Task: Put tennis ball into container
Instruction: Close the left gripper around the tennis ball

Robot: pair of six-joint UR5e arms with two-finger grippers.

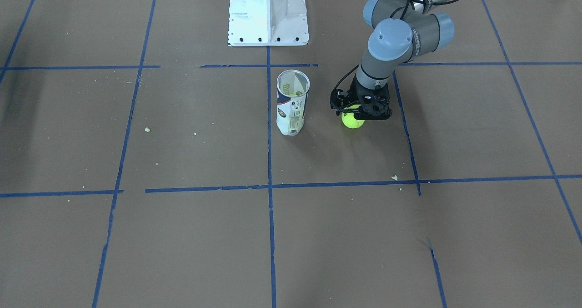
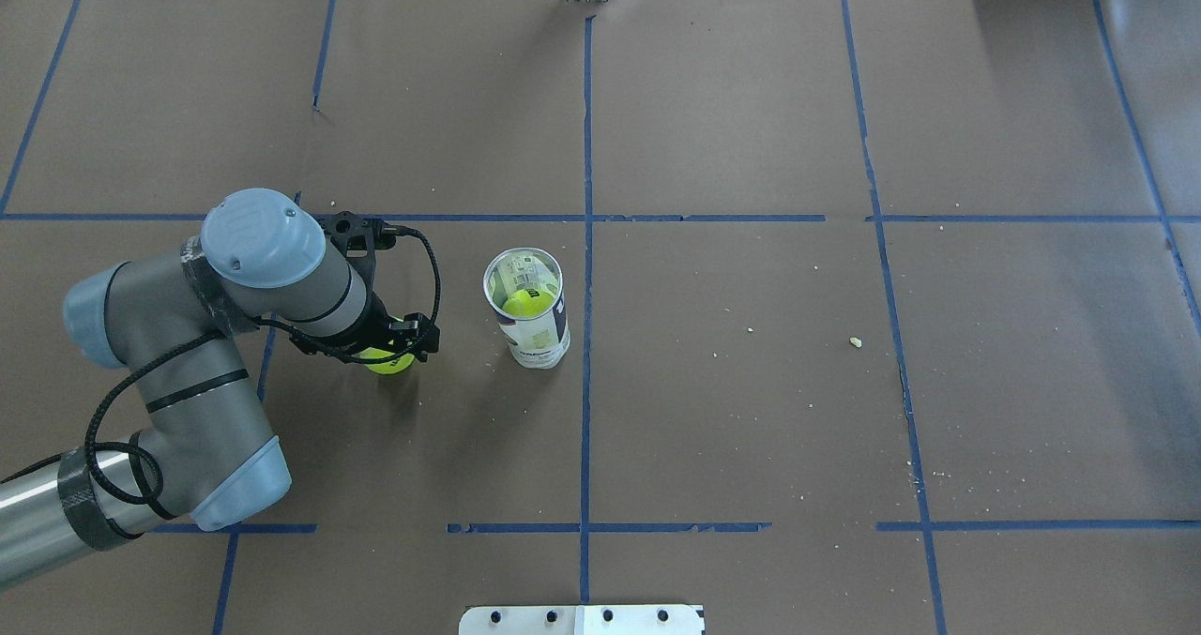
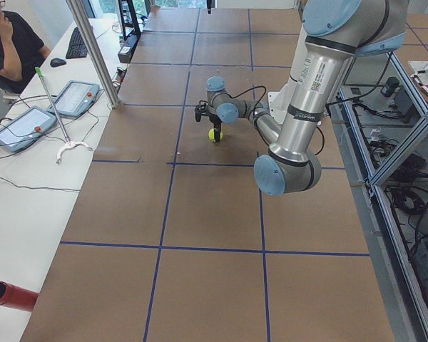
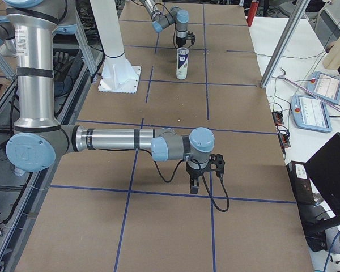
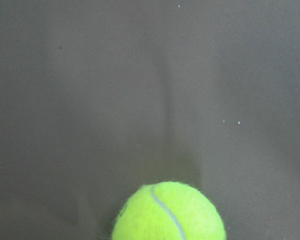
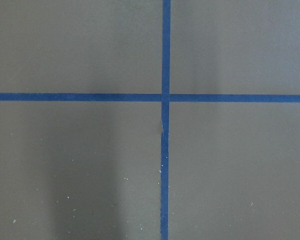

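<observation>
Hovering low with the left pincer (image 1: 361, 110) directly over the tennis ball (image 1: 353, 122), covering its upper half. Not clenched on it, but open. The ball is resting on the brown tabletop (image 1: 204, 153). Near it, toward the robot's right, standing upright and open-topped: the container (image 1: 292, 108), with 1 other ball (image 2: 528, 304) already inside. Well apart from all this, pointing the right pincer (image 4: 194, 188) down over a crossing of 2 blue tape lines (image 6: 165, 97). It is open.
</observation>
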